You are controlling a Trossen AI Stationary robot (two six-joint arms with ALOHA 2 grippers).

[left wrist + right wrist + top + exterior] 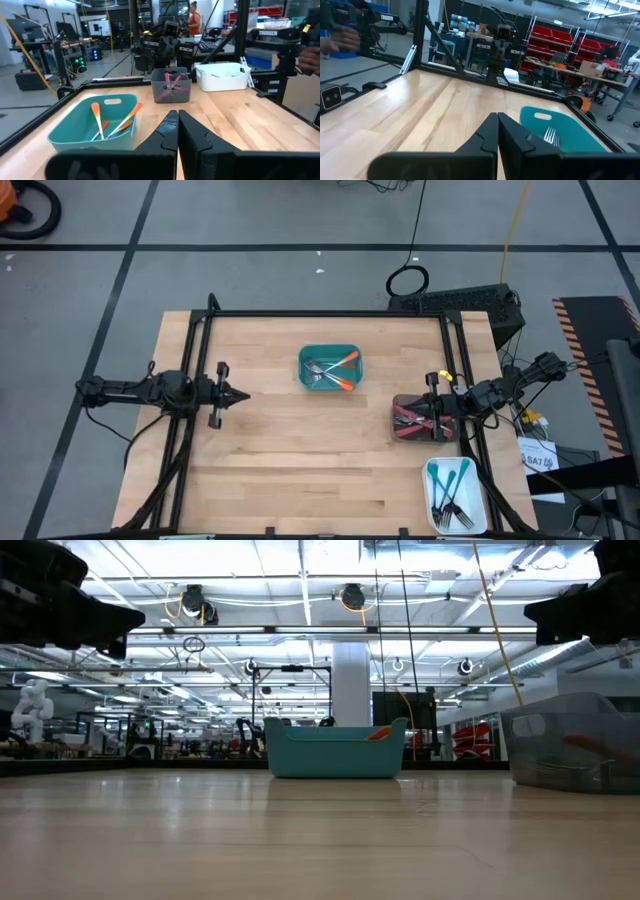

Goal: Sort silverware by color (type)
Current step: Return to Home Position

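Observation:
A teal bin [330,368] at the table's middle holds orange-handled forks [122,120]. At the right, a dark see-through bin [425,418] holds red-handled forks [171,82]. A white tray [455,495] at the near right corner holds teal-handled forks [448,480]. My left gripper [243,395] hovers shut at the table's left, pointing level toward the teal bin and well short of it [177,114]. My right gripper [418,418] hovers shut above the dark bin, pointing level across the table [497,117]. Neither has anything between its fingers.
A black frame [330,313] runs along the table's far, left and right edges. Bare wood lies between the left gripper and the teal bin and across the near half [300,480]. A person's hand [340,37] shows blurred beyond the table's edge.

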